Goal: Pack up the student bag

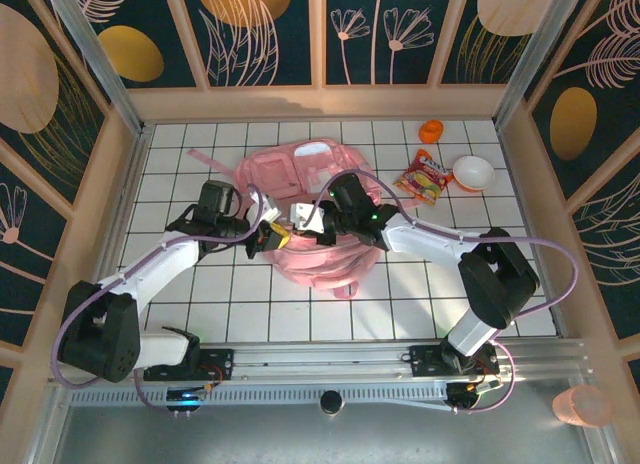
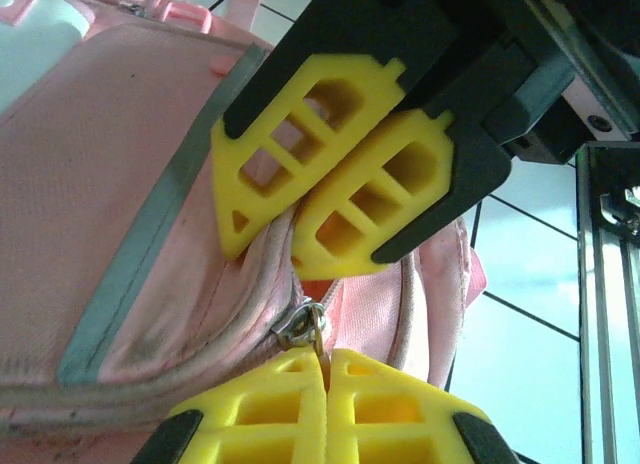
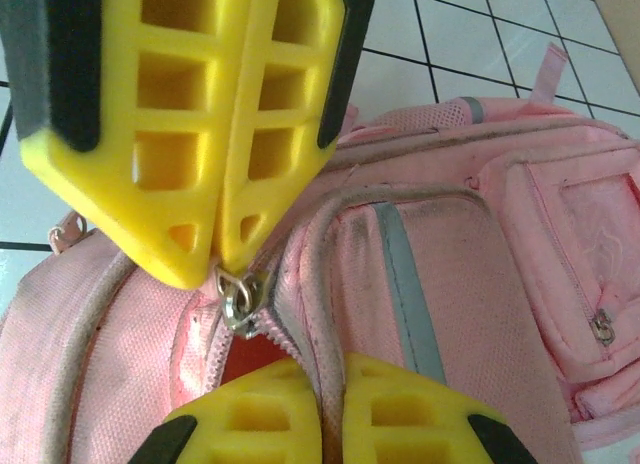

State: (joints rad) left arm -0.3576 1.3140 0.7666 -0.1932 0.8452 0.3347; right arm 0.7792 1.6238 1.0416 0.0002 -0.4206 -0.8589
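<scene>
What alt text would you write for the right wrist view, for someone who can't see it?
Two yellow claws meet at the metal zip pull of a pink backpack: the left claw, from above, is shut on the pull, and the right claw, at the bottom edge, is shut on the fabric beside the zip. A white tiled table lies behind.
</scene>
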